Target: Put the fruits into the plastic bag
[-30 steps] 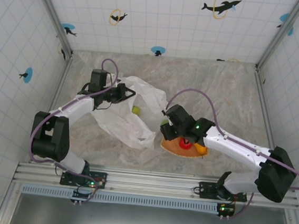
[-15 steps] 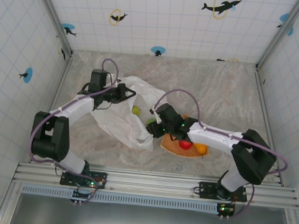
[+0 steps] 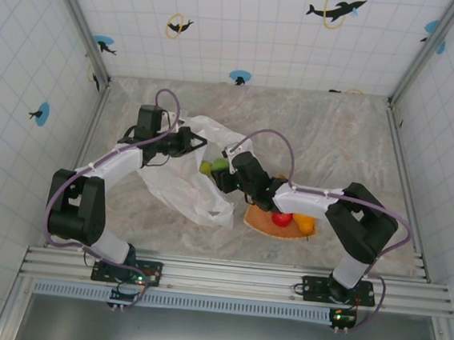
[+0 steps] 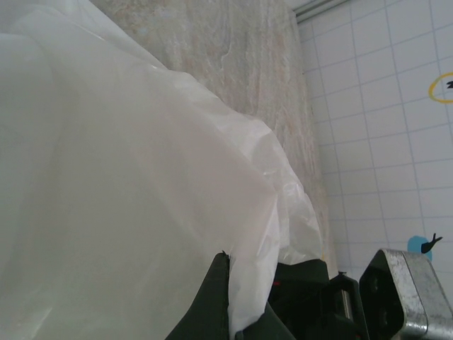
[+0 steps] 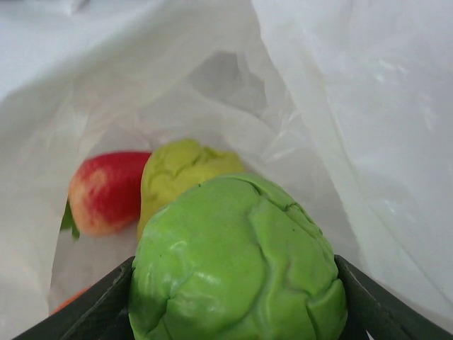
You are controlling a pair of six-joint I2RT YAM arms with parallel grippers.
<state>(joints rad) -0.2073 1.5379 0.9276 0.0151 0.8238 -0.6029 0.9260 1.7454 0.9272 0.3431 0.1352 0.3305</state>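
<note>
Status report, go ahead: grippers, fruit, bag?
Left gripper shut on bag. Right gripper holds green fruit in bag mouth. Red fruit, yellow-green fruit inside. Nothing blocking.

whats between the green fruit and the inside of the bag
Nothing visible. The green fruit in the right gripper sits at the open mouth of the plastic bag, which the left gripper holds up; a red fruit and a yellow-green fruit lie deeper in.
</note>
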